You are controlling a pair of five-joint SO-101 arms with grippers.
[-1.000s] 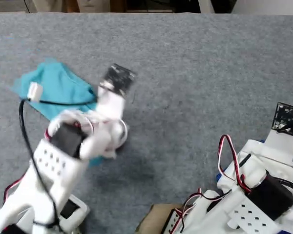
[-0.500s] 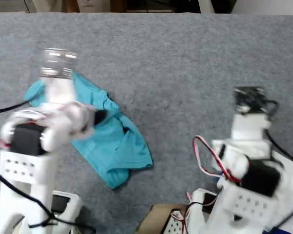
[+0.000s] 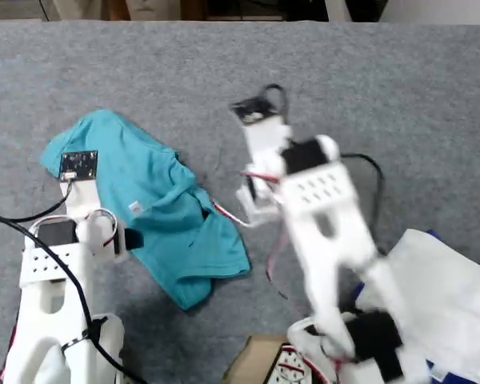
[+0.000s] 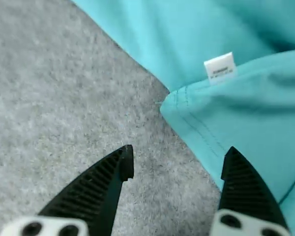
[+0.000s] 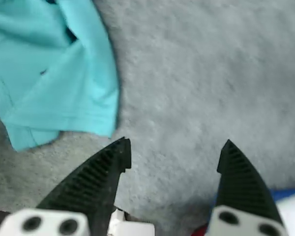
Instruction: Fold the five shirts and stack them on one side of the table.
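Observation:
A teal shirt (image 3: 156, 212) lies crumpled and partly spread on the grey table (image 3: 384, 88), left of centre. My left arm (image 3: 60, 264) stands at the shirt's left edge. In its wrist view the left gripper (image 4: 179, 157) is open above bare table, just beside a hem of the teal shirt (image 4: 236, 98) with its white label (image 4: 220, 66). My right arm (image 3: 320, 200) is stretched to the table's middle, right of the shirt. The right gripper (image 5: 174, 147) is open over bare table next to a corner of the teal shirt (image 5: 49, 78), with nothing between its fingers.
A pile of white fabric with a blue edge (image 3: 444, 296) lies at the near right corner. A brown cardboard piece (image 3: 252, 364) sits at the front edge between the arm bases. The far quarter of the table is bare grey felt.
The right arm has swung from the right edge toward the middle beside the shirt, uncovering the white pile. The left arm drew back to the shirt's left edge. The shirt now lies spread wider.

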